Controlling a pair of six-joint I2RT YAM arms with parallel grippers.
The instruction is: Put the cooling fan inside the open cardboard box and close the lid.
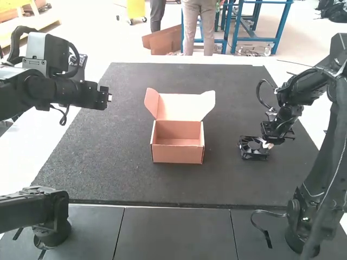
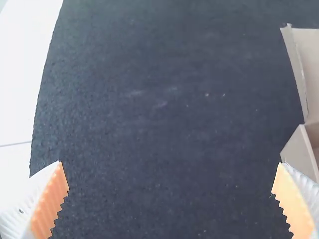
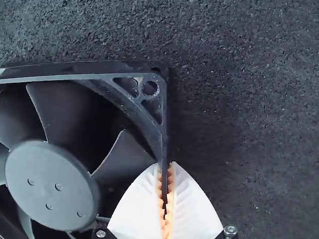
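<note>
Cooling fan [image 1: 250, 148] on black mat [image 1: 97, 157], 3 o'clock of the open cardboard box [image 1: 178, 142]; lid flap raised at 12. Right gripper [image 3: 165, 199] pinches the fan's frame edge. Left gripper [image 2: 168, 167] spread wide, above mat, 10 o'clock of box.

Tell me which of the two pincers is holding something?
The right pincer, pinching the cooling fan by its frame; the left pincer hangs open over the mat.

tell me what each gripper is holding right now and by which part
The right gripper is shut on the cooling fan, pinching one side wall of its black frame near a corner. The left gripper is open over the mat, holding nothing.
</note>
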